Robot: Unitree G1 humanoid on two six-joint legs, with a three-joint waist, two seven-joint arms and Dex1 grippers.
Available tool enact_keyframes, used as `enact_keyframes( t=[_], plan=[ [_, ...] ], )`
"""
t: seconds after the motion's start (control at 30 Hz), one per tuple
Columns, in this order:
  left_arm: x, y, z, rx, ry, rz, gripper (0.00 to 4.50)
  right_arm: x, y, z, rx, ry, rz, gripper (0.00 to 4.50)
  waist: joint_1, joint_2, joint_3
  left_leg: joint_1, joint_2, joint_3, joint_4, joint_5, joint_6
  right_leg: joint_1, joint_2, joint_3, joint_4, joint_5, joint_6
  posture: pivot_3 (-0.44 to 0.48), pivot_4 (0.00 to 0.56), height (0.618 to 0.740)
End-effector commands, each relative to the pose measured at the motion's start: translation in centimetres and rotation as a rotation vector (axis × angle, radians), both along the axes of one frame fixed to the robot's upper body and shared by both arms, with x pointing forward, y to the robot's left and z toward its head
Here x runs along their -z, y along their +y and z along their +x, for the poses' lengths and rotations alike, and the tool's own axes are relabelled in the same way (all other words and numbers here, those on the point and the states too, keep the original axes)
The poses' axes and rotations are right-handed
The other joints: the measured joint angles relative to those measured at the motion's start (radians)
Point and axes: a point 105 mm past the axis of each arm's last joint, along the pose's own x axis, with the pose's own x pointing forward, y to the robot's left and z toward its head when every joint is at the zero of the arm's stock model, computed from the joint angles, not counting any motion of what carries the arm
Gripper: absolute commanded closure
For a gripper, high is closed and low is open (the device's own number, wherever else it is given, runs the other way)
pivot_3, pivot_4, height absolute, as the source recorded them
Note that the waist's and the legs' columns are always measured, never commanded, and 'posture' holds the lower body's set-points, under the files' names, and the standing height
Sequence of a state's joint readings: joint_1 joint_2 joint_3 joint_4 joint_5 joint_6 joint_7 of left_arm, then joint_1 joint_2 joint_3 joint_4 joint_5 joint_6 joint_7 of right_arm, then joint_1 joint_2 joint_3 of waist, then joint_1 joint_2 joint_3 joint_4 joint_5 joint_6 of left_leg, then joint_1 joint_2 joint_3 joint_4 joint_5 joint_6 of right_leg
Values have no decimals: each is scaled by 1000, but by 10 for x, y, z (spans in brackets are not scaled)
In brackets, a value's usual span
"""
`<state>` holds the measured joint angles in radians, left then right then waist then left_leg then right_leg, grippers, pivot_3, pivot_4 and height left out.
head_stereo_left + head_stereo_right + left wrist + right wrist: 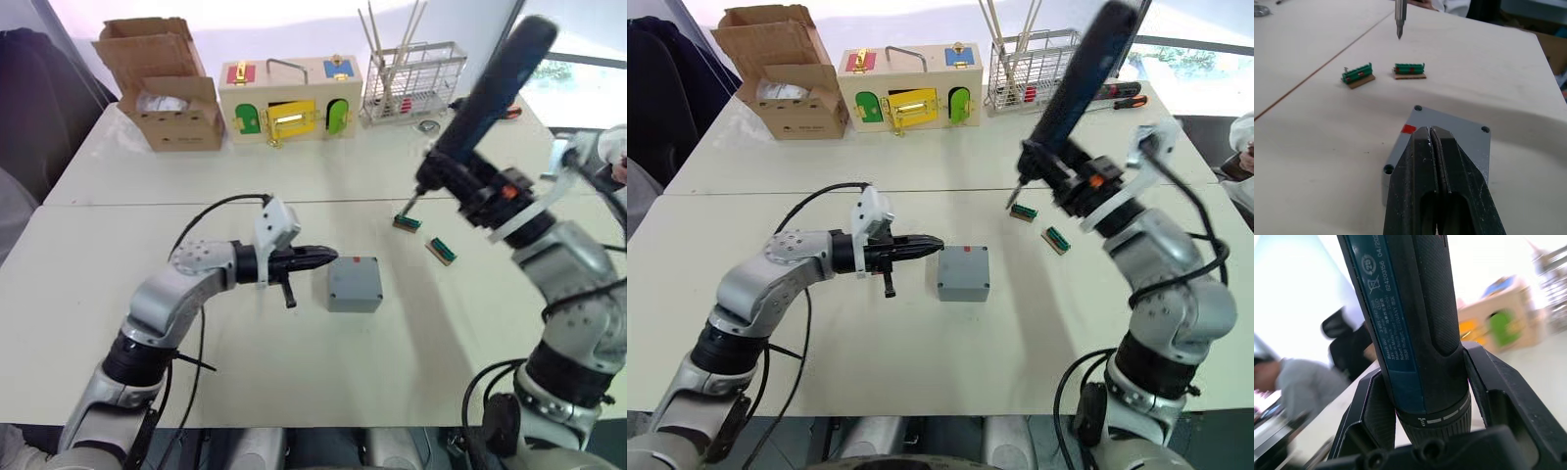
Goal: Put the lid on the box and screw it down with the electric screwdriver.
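Box [354, 284] sits lidded; my left gripper [315, 259], pinched shut, nears its nine-o'clock edge. My right gripper [1420, 396] clamps the screwdriver [485, 88], tip hovering at one o'clock.

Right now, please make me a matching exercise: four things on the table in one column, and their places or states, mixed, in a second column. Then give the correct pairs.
Things:
1. grey box
2. electric screwdriver
3. cardboard box
4. two green strips

Places or states:
A. flaps open, at the far left of the table
B. lying under the tip of the driver bit
C. lid on, just in front of the shut left claw
D. gripped by the right claw, tilted with the bit downward

Pairs: 1-C, 2-D, 3-A, 4-B
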<state>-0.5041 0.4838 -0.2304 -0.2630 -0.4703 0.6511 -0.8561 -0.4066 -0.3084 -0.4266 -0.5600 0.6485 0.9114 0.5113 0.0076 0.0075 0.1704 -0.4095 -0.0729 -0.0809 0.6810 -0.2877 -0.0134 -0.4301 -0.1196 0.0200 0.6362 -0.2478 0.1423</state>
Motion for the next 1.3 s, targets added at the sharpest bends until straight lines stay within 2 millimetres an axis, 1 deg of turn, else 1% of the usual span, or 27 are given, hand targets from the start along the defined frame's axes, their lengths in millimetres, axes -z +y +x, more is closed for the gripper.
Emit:
enact_keyframes(
  t=[0.03, 0.1, 0.23, 0.33, 0.47, 0.8, 1.03, 1.3],
  plan=[
    [0, -11, -3, 41, -17, -1, 4500, -7, 21, -12, -64, -64, 7, 2665, 0, 0, 0, 1, 0, 0, 0, 0, 0, 1, 0, 0, 0, 0, 0, 0, 150, 730],
    [3, -14, -3, 43, -20, 14, 4500, -3, 27, -14, -77, -58, -3, 2665, -1, 0, 0, 1, 0, 0, 0, 0, 0, 1, 0, 0, 1, 0, 0, 0, 150, 730],
    [12, -16, -1, 46, -26, 52, 4500, 4, 29, -15, -79, -48, -14, 2665, -3, 0, 0, 1, 0, -1, -1, 0, 0, 0, 1, -1, 1, 0, 0, 0, 150, 730],
    [16, -16, -2, 54, -20, 68, 4500, 10, 28, -14, -75, -41, -27, 2665, -2, 0, 0, 1, 0, 0, -1, 0, 0, 0, 1, -1, 0, 0, 0, 0, 150, 730],
    [24, -13, -2, 53, -11, 101, 4500, 11, 23, -11, -51, -42, -27, 2665, -2, 0, 0, 1, 0, 0, -1, 0, 0, 0, 1, -1, 0, 0, 0, 0, 150, 730],
    [28, -14, -2, 64, -17, 116, 4500, 12, 18, -9, -29, -44, -32, 2665, -2, 0, 0, 1, 0, 0, -1, 0, 0, 0, 1, -1, 0, 0, 0, 0, 150, 730],
    [24, -17, -2, 67, -32, 104, 4500, 23, 17, -9, -26, -21, -68, 2665, -1, 0, 0, 1, 0, 0, -1, 0, 0, 1, 1, -1, 0, 0, 0, 0, 150, 730],
    [21, -20, -3, 71, -40, 98, 4500, 38, 27, -7, -48, -20, -143, 2665, -2, 0, 0, 1, 0, 0, 0, 0, 0, 1, 1, -1, 0, 0, 0, 0, 150, 730]
  ],
)
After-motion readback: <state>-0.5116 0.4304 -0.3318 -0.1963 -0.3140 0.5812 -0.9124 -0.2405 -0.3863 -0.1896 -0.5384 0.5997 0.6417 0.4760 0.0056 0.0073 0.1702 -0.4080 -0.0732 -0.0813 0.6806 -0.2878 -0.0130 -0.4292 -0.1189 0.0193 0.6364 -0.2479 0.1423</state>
